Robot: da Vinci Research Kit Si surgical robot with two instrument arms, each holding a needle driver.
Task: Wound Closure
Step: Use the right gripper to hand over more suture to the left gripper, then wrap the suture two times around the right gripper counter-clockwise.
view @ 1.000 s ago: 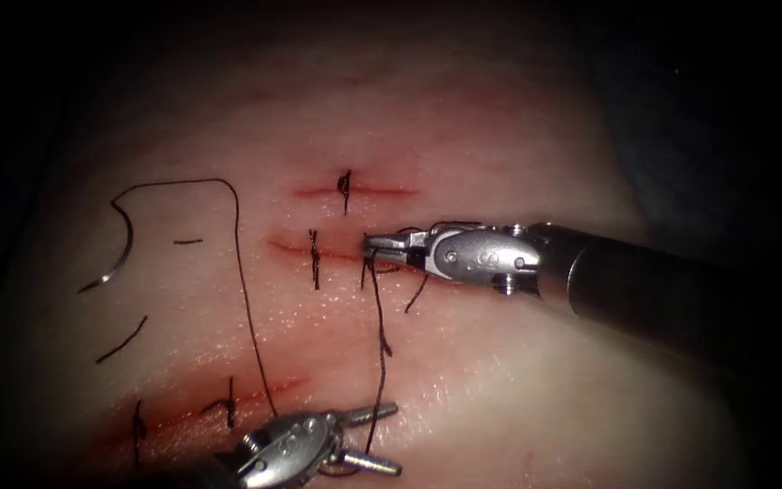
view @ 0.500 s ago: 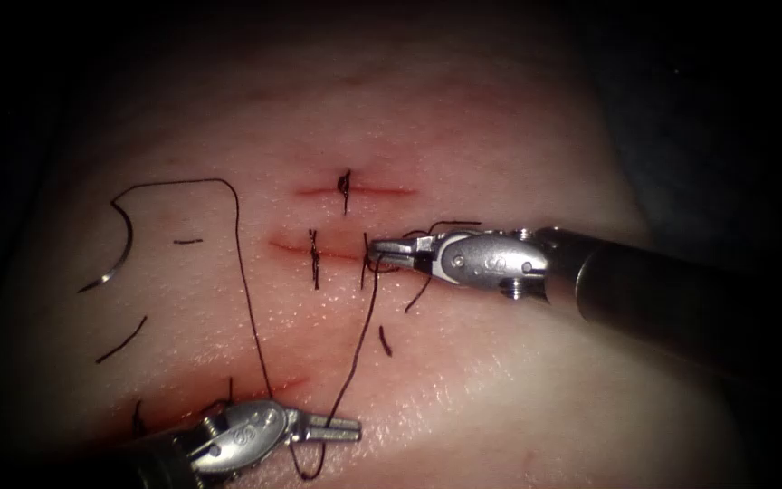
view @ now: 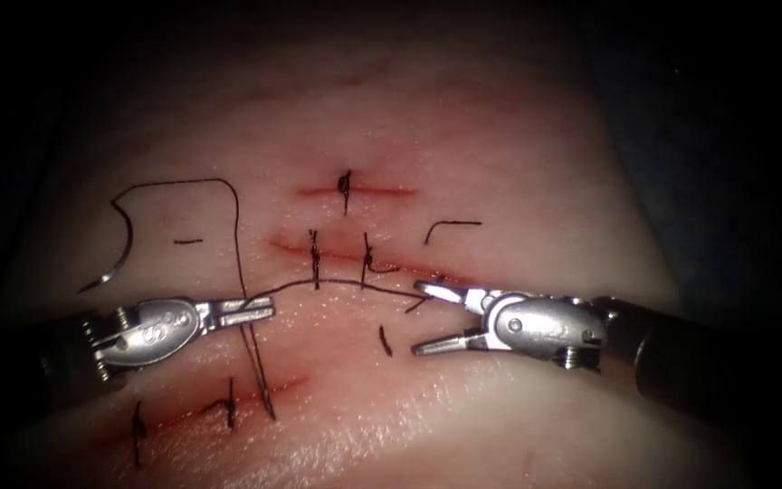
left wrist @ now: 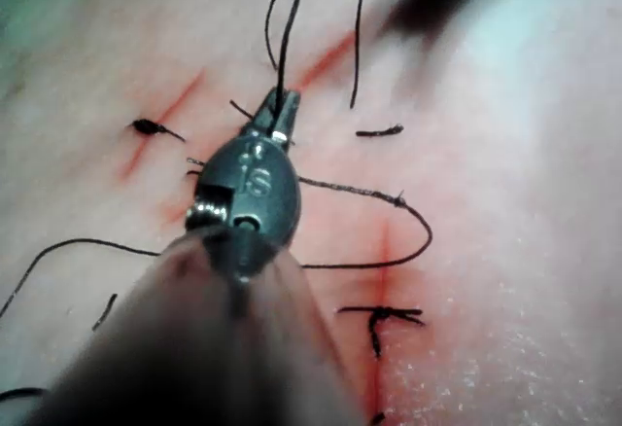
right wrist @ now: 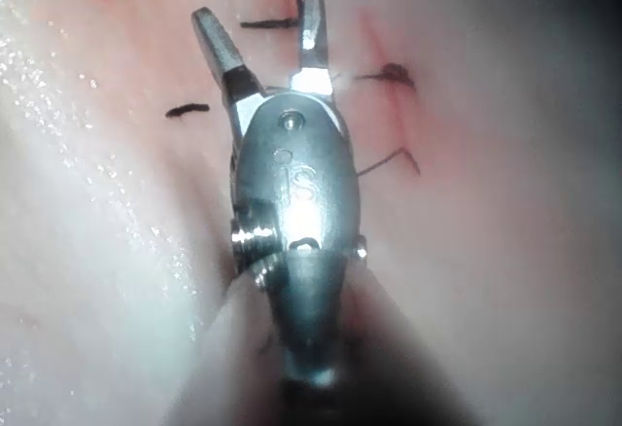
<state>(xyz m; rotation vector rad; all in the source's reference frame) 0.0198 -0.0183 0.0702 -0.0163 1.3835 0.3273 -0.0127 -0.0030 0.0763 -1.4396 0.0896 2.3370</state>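
Dark suture thread [view: 337, 284] ran in a slack arch from the closed jaws of the left arm's silver needle driver [view: 251, 311], just below the middle cut, over the tail of the right-hand stitch [view: 368, 263], and on toward the upper jaw of the right arm's silver needle driver [view: 429, 319]. A second ago the left tool sat low with jaws apart and the right tool was clamped at the stitch; since then the left tool had closed on the strand and drawn it out to the left. Step in hand, by my reading: drawing the loose strand away from that finished stitch.

Right tool's jaws stood well apart, holding nothing that I could confirm; the strand ended at or just beside its upper jaw tip, also seen in the right wrist view [right wrist: 262, 37].

The thin curved steel needle [view: 118, 249] lay loose on the pale pork-belly tissue [view: 518, 181], well left of the cuts, not in the tissue and held by neither tool.

Next move would call for carrying the free strand up toward the top cut.

In the left wrist view, the left tool's jaws [left wrist: 279, 112] pinched the strand.
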